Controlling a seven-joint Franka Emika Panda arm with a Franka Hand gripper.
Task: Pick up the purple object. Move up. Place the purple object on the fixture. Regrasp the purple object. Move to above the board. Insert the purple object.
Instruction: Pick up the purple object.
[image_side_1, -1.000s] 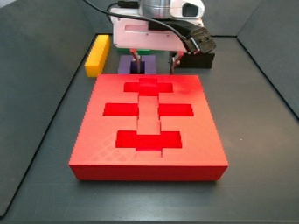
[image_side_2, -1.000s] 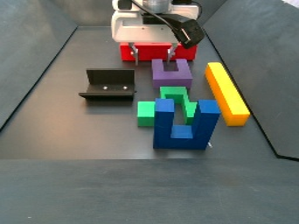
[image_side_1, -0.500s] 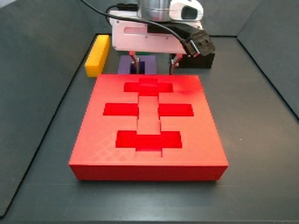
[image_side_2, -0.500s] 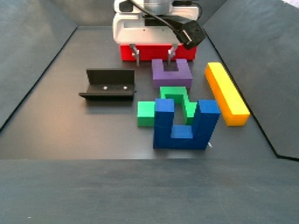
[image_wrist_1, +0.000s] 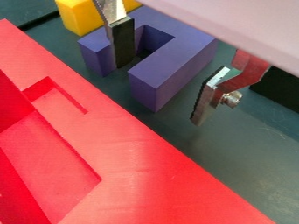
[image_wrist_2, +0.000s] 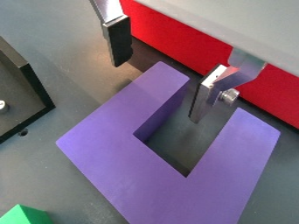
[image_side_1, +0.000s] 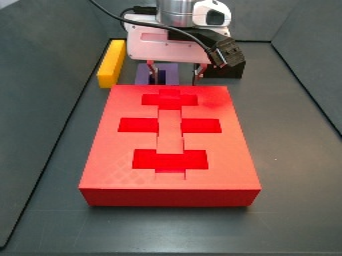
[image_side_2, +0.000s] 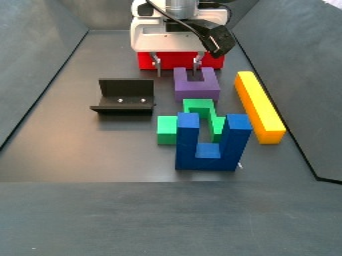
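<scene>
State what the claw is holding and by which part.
Nothing is held. The claw is open low over the purple object, one finger outside a prong, the other in the slot, neither pressing it.

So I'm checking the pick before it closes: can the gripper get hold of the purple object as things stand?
Probably yes. The gripper is open just above the purple object, its fingers either side of one prong. Nothing else lies between them, and the board sits clear alongside.

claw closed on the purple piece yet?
No: in a wrist view the claw is open, one finger outside a prong of the purple object, the other down in its slot, clear of the walls.
</scene>
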